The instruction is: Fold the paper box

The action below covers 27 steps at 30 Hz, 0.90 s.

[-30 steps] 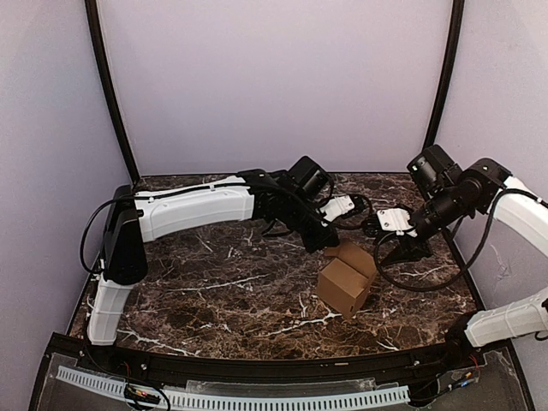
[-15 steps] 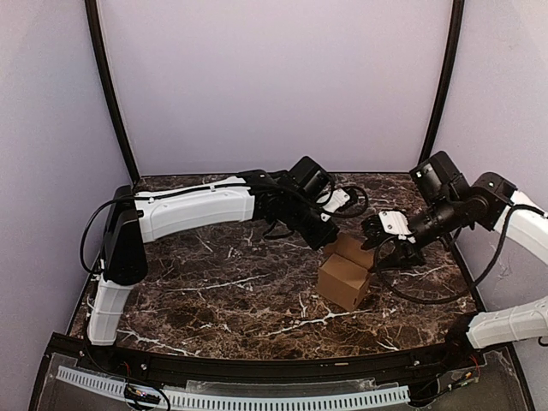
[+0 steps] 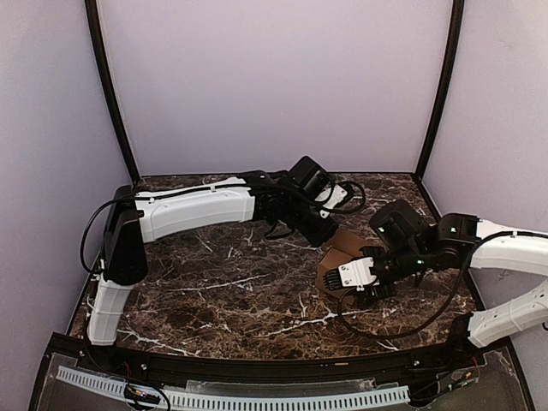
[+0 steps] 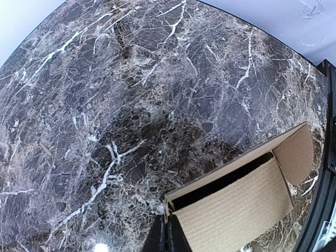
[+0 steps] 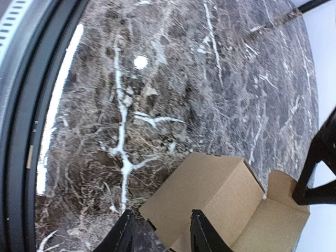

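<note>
While left hand [image 4: 166,228] pinches paper box [image 4: 236,206] rim, right hand [image 5: 161,214] straddles corner, half-wide.

No text, label, brand, number or sign can be read in any of the views. The paper box [image 5: 210,184], lying just ahead of the jaws in both wrist views, shows only bare brown cardboard.
</note>
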{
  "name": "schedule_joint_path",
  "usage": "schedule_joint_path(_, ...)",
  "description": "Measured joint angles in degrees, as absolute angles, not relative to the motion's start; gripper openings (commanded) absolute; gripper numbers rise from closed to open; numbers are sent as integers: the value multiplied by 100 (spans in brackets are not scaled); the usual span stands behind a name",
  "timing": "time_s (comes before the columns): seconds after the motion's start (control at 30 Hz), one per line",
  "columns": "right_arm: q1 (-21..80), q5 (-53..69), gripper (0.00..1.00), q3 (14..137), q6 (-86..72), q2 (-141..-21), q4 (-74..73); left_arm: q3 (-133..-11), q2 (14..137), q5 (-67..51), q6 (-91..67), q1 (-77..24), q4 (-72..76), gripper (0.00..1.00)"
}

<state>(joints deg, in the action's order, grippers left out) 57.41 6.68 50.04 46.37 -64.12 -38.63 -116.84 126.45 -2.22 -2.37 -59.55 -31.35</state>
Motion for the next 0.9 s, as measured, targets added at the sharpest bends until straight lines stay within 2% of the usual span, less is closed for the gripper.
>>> schedule_joint_path(0.23, 5739, -231, 39, 4539, 4355, -6324, -2995, -11668, 12645, -141, -222, -5955, -3103, 1)
schedule_joint_path(0.9, 5411, -749, 34, 4327, 3859, -6928, -2311, -11139, 12361, -322, -607, -5996, -2788, 1)
